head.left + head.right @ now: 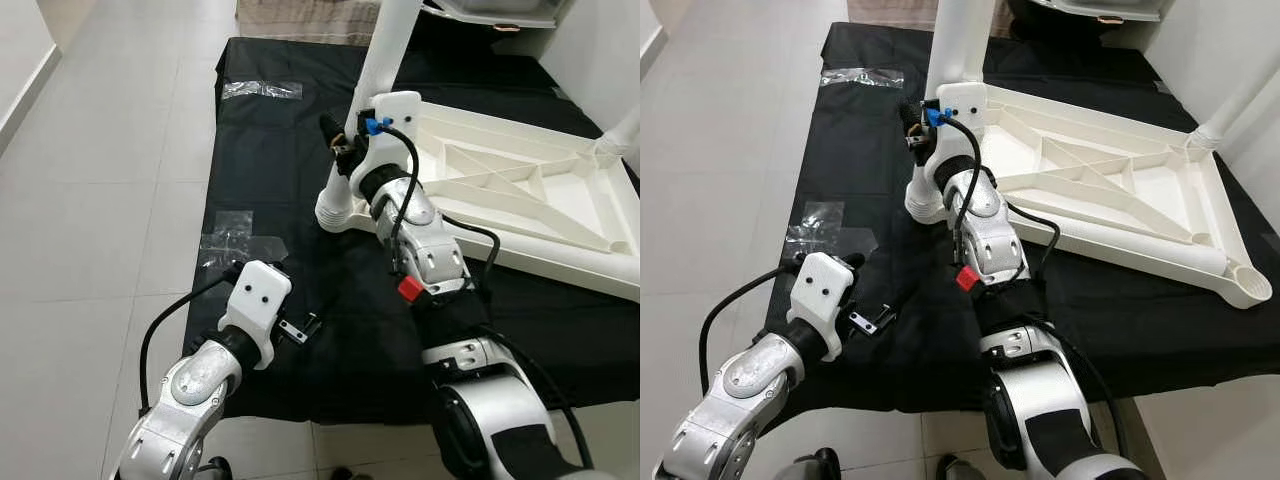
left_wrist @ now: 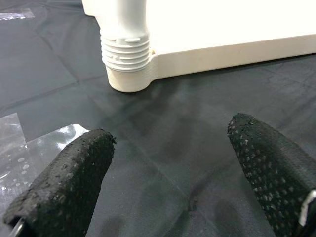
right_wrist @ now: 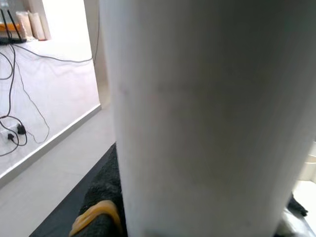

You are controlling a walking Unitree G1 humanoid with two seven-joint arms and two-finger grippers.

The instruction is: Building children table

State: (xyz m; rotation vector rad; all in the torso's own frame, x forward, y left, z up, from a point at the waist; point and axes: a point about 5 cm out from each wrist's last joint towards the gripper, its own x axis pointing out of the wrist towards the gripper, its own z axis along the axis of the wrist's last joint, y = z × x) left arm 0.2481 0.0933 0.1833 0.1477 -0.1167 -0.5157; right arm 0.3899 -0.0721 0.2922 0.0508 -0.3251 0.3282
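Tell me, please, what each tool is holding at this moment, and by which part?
The right tool grips the white table leg low on its shaft, just above the threaded base. The left tool is open over the black sheet, holding nothing.

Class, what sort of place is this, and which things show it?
Probably a room in a home: pale tiled floor, a black sheet spread on a work table, and an upturned white table being assembled.

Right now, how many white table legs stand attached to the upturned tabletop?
2. One white plastic table leg stands at the near-left corner of the upturned white plastic tabletop, with the right hand against it. Another rises at the far-right corner. Further corners may be hidden.
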